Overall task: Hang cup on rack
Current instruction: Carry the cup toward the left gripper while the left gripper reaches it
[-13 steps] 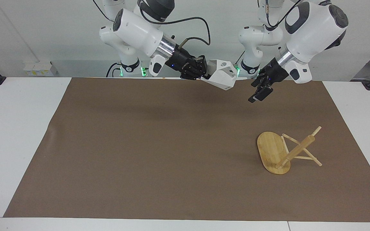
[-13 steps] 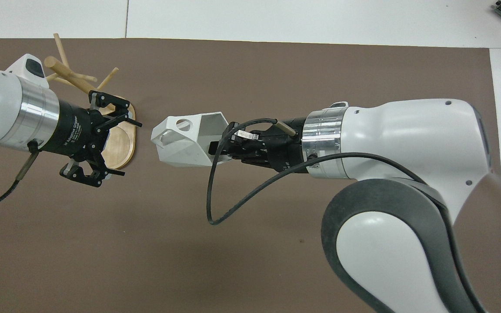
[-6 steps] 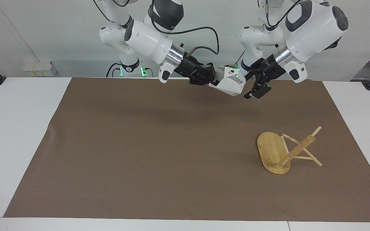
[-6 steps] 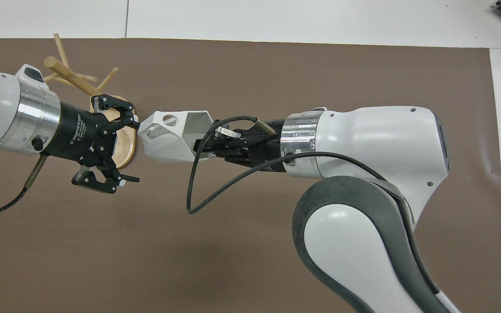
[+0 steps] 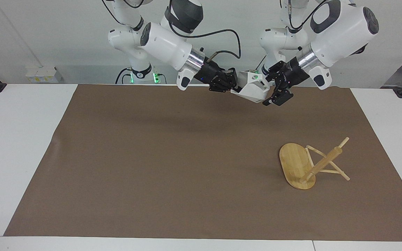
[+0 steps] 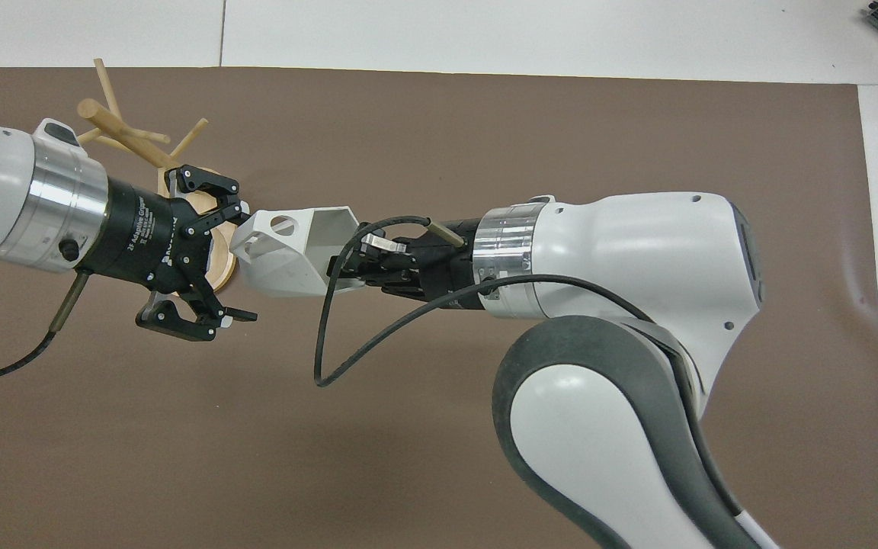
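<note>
Cup: small matte white faceted mug (image 5: pixel 253 89) with a hexagonal rim, held up in the air between the two grippers, over the brown mat; it lies on its side.
Right gripper (image 6: pixel 347 263): fingers clamped on the cup's wall at the rim, one inside the mouth, one outside. That hold leaves the base and the handle side free.
Left gripper (image 6: pixel 229 263): jaws spread wide, one finger (image 6: pixel 218 217) at the cup's handle side, the other (image 6: pixel 237 314) below the body. Whether it touches, I cannot tell. It has no grip yet.
Reading: looks like a handover, with the left arm placed to take the end that the right one leaves bare.
Cup contents: the interior shown in the overhead view holds nothing but the right gripper's finger.
Handle: small loop (image 6: pixel 256 236) on the side turned toward the left gripper.
Rack: light bamboo mug tree (image 5: pixel 311 165), standing upright on the mat toward the left arm's end, its oval base (image 5: pixel 293 164) lying flat, pegs slanting. Nothing hangs on it.
Judgement: the rack already stands ready for a peg to take the handle.
</note>
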`<state>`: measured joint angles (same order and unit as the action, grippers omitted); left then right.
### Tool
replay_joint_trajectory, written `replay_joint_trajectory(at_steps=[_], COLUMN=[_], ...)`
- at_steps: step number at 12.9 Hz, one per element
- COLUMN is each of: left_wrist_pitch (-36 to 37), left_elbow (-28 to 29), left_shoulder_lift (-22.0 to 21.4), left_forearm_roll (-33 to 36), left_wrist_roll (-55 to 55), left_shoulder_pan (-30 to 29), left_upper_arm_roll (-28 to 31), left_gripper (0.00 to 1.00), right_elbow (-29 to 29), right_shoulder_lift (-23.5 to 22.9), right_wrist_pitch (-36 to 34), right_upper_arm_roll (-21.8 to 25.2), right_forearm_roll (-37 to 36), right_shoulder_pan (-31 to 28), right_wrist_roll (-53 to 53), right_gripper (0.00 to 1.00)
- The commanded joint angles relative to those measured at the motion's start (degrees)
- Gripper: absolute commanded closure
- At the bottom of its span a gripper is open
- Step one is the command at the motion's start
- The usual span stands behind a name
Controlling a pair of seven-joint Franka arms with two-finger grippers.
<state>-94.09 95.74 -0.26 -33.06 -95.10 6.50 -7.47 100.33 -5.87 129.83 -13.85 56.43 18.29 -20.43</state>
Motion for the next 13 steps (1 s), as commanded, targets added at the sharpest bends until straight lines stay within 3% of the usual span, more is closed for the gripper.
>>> replay_joint_trajectory(at_steps=[1, 11, 12, 13], left_wrist_pitch=[1.1, -1.8, -1.9, -2.0], left_elbow=[2.1, 4.3, 4.3, 4.3], left_shoulder_lift=[-2.0, -3.0, -3.0, -3.0], left_forearm_roll=[-1.5, -3.3, -3.3, -3.3], left_wrist_roll=[-1.8, -6.0, -6.0, -6.0], left_shoulder_pan=[0.4, 1.2, 1.2, 1.2], left_upper_arm_roll=[0.1, 0.0, 0.0, 0.0], left_gripper=[0.0, 0.0, 0.14, 0.36], right_elbow=[-0.7, -0.7, -0.7, -0.7], right_shoulder_lift=[-0.5, -0.5, -0.5, -0.5], right_wrist_pitch=[0.3, 0.3, 0.2, 0.2], right_upper_arm_roll=[0.1, 0.1, 0.1, 0.1], right_forearm_roll=[0.5, 0.6, 0.6, 0.6], right_shoulder_pan=[0.0, -0.1, -0.2, -0.2], right_wrist_roll=[1.6, 1.5, 1.5, 1.5], right_gripper=[1.0, 1.0, 1.0, 1.0])
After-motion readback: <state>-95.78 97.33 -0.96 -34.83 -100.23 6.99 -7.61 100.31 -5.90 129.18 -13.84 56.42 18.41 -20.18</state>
